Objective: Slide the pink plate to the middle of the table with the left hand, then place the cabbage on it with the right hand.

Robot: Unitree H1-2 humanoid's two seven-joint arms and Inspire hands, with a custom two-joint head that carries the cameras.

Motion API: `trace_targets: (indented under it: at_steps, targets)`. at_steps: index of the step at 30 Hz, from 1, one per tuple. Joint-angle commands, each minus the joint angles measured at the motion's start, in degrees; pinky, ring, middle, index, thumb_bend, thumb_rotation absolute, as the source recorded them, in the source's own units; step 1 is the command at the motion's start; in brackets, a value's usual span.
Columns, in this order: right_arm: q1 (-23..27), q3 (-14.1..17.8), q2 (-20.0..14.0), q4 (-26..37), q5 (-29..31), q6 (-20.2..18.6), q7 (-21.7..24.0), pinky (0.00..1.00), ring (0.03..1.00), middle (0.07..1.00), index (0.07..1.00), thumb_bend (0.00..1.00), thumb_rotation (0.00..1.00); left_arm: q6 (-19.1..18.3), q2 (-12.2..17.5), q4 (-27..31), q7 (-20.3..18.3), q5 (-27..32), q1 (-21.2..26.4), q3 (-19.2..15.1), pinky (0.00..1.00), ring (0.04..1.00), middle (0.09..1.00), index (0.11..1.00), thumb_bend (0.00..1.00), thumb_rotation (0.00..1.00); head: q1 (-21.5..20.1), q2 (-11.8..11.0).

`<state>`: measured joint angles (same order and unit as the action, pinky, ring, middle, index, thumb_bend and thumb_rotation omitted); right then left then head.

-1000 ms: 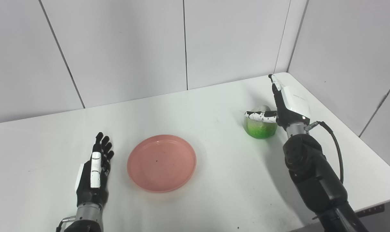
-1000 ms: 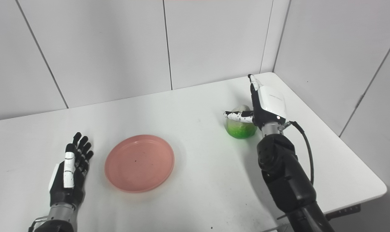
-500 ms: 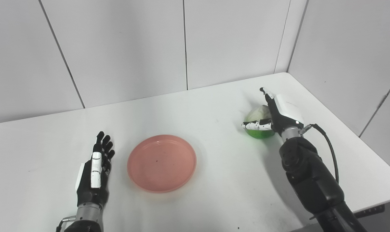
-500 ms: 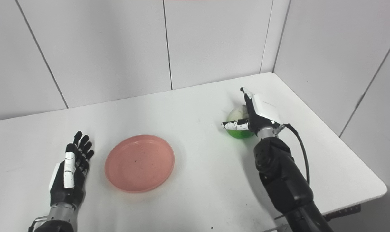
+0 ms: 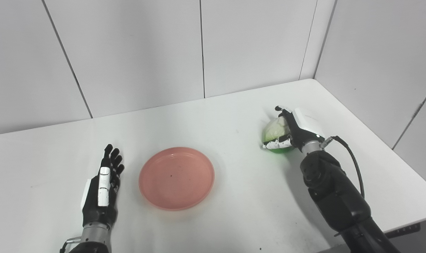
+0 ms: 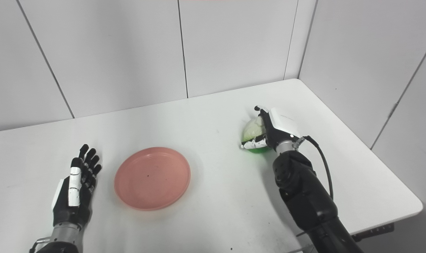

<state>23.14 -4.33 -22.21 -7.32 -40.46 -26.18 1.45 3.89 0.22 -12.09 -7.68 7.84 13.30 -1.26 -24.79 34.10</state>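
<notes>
Left eye view first: I see my right robot hand [image 5: 295, 129] wrapped over the cabbage [image 5: 274, 130], fingers curling across its top and far side, thumb low against its near side, so it reads as still closing on the cabbage, which seems to sit on the table [image 5: 234, 218] near the right edge. Whether the hold will be firm I cannot tell. My worry is that a round, smooth head like this could roll out from between thumb and fingers on the lift, since the hold looks high and to one side. The pink plate [image 5: 176, 177] lies near the middle, well apart from the cabbage. Right eye view next: the left robot hand [image 6: 74, 196] is held upright above the table just beside the plate's left rim, fingers spread and holding nothing, not touching it as far as I can judge. From this angle the carry to the plate crosses a long stretch of bare table; a dropped cabbage could roll off the near edge. Setting it down off-centre could also tip the shallow plate or let the cabbage roll over the rim.
</notes>
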Motion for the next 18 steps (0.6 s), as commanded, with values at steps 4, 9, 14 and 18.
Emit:
trace_targets:
  at_steps: [4,9,14,18]
  targets:
    - [1.93,1.35,0.56,1.74,0.35,-0.07,-2.66,0.46,0.568,0.66,0.703,0.84,0.0,-0.32,0.61,-0.65,-0.47,0.55,-2.39,-0.12,1.0,1.0,1.0,1.0,0.69,0.98,0.03,0.05]
    - [2.01,1.38,1.25,1.78,-1.25,-0.62,-3.81,0.2,0.289,0.478,0.499,0.54,0.0,-0.62,0.83,-0.33,-0.47,0.27,-2.41,0.05,1.0,1.0,1.0,1.0,0.69,0.98,-0.02,0.13]
    - [2.07,1.43,1.38,1.82,-1.38,-0.26,-5.22,0.18,0.262,0.472,0.484,0.53,0.0,-1.41,0.77,0.31,-0.27,0.28,-2.58,0.04,1.0,1.0,1.0,0.998,0.69,0.98,-0.03,0.12]
    - [1.76,1.26,1.12,1.97,-1.08,0.58,-6.5,0.17,0.248,0.432,0.489,0.53,0.0,-1.47,0.92,0.22,-0.53,0.45,-2.51,0.07,1.0,1.0,1.0,1.0,0.69,0.98,-0.03,0.12]
